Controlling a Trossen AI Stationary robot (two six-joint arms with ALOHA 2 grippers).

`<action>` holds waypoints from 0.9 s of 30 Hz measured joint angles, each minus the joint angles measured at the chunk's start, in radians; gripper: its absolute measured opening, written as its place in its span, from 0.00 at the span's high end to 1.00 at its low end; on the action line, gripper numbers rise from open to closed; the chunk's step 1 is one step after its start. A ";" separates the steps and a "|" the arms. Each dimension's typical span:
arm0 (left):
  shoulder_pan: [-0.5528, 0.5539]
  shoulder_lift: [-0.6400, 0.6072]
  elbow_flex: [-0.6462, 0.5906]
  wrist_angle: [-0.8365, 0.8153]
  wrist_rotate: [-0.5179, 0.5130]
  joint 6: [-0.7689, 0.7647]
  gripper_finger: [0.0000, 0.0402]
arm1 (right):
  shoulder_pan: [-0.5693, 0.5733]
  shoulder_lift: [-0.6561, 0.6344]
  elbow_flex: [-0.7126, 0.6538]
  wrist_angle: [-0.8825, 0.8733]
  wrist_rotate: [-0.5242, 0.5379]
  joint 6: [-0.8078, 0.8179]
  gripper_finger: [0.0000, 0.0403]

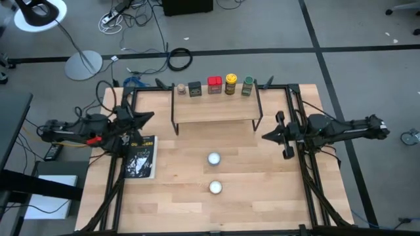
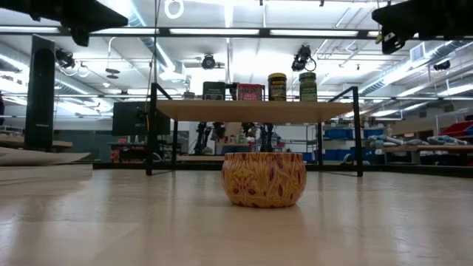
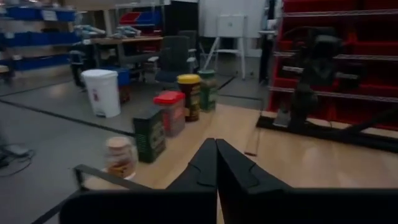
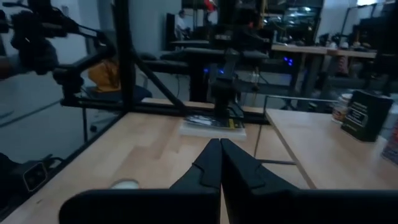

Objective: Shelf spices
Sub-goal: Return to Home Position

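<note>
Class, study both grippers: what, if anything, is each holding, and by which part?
Nothing is held. The left gripper and the right gripper are both shut and empty, and the five spices stand free on the shelf.

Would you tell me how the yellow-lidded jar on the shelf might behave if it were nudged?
The yellow-lidded jar is taller than wide, so a push near its lid would probably tip it. It stands near the shelf's far edge, so it might drop off the back. Being round, it would likely roll once down.
</note>
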 joint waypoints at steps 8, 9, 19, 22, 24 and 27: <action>0.000 0.000 -0.171 0.255 0.080 0.032 1.00 | 0.000 -0.050 -0.037 0.014 -0.011 -0.014 1.00; 0.000 0.000 -0.189 0.270 0.081 0.032 1.00 | 0.000 -0.058 -0.037 0.009 -0.011 -0.018 1.00; 0.000 -0.032 -0.245 0.276 0.095 0.038 1.00 | 0.000 -0.206 -0.037 -0.155 0.040 -0.034 1.00; 0.000 -0.083 -0.244 0.262 0.095 0.059 1.00 | 0.000 -0.271 -0.037 -0.189 0.059 -0.034 1.00; 0.000 -0.128 -0.244 0.235 0.094 0.063 1.00 | 0.000 -0.308 -0.037 -0.205 0.060 -0.034 1.00; 0.000 -0.192 -0.244 0.173 0.095 0.062 1.00 | 0.000 -0.326 -0.037 -0.206 0.060 -0.034 1.00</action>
